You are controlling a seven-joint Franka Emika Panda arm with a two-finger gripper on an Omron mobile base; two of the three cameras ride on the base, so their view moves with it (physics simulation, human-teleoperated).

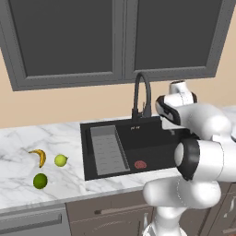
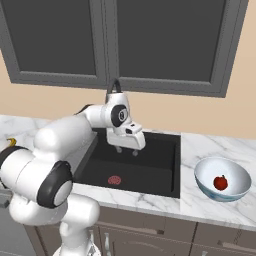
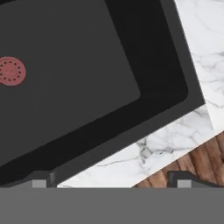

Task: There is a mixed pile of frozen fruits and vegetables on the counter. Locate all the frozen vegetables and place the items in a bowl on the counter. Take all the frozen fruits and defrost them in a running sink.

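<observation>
Gripper point(image 2: 127, 149) hangs mid-frame over the large black rectangular sink point(image 2: 150, 172), fingers spread wide, holding nothing. Reddish round drain point(image 3: 11, 70) sits upper left in hand view. Red round piece point(image 2: 220, 182) lies in the pale blue-white bowl point(image 2: 204, 181), lower right on the white marble table point(image 1: 18, 184). Curved yellow banana point(image 1: 39, 156), yellow-green stemmed ball point(image 1: 60, 160) and dark green ball point(image 1: 40, 180) rest lower left.

Glossy white rounded arm segments point(image 2: 55, 135) meet at dark joint bands (black rings at each joint).

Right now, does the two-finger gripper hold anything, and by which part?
Nothing is held: the gripper hangs open above the black rectangular sink, its fingertips wide apart.
</observation>
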